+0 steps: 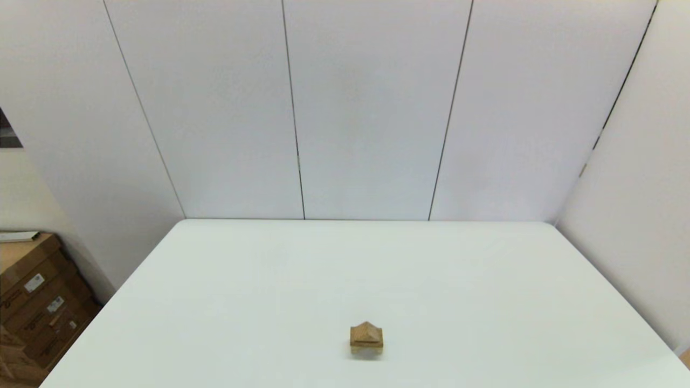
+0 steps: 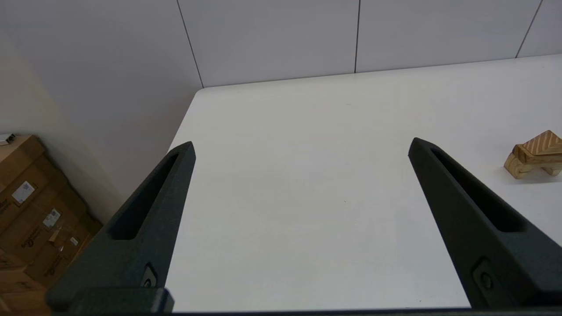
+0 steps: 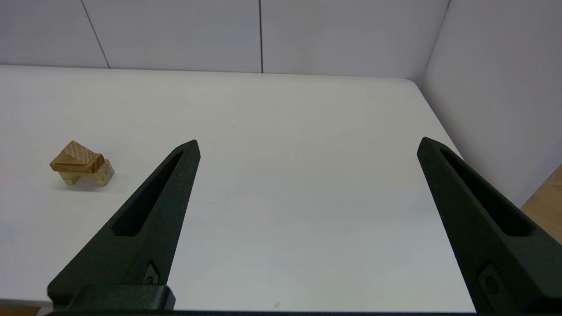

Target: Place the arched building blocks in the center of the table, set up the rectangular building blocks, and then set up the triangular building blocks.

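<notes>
From my remote seat, both arms sat parked near the front edge of the white table (image 1: 226,280), out of the head view. The left gripper (image 2: 300,147) had its two black fingers spread wide with nothing between them; the right gripper (image 3: 307,145) was spread the same way, also empty.

Beyond them stood the landmark, a small tan stack of three blocks, near the table's front and about midway across. At its base was the arched building block (image 2: 520,166), hollow side down so that it stood on two feet. The rectangular building block (image 2: 532,154) lay flat on top of it. The triangular building block (image 2: 543,141) sat on that slab with its ridge up — a little house with a roof.

The stack lay between the two grippers, off to the inner side of each and farther out over the table. Neither gripper touched it, and both were well apart from it. I could not tell which was nearer. The stack's long axis seemed to run across the table, though at this size I was not sure.

No containers were on the table. To the left of the stack, past the table's left edge, cardboard boxes (image 1: 38,302) stood on the floor, and their contents were hidden. Behind the stack the tabletop ran back to a pale panelled wall (image 1: 366,108).

Judging from this, the build looked finished — the arms needed only to keep clear.
</notes>
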Available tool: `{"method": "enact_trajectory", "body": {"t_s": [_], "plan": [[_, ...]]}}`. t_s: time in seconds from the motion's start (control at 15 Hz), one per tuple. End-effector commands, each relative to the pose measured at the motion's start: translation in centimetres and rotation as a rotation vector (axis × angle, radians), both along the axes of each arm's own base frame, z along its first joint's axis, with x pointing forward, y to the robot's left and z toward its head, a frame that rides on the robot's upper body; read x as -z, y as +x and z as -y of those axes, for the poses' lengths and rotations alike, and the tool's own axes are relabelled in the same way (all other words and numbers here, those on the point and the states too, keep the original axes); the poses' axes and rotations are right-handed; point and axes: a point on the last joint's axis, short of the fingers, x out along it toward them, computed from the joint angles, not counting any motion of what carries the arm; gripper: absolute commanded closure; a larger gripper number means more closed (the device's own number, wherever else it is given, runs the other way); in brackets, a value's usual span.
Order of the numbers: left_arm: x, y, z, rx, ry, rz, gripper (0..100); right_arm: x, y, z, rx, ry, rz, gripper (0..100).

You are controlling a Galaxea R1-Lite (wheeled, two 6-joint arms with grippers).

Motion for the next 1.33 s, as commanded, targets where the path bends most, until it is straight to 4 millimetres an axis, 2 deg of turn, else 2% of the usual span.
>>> {"method": "enact_trajectory", "body": {"t_s": [0.07,1.33], "plan": [[0.00,0.02,0.00,0.000,-0.001,-0.003,0,-0.04,-0.01,0.00,-0.001,0.000,0.002,0],[0.00,0.02,0.00,0.001,0.001,-0.003,0,-0.10,0.05,0.00,0.001,0.006,0.020,0]]}}
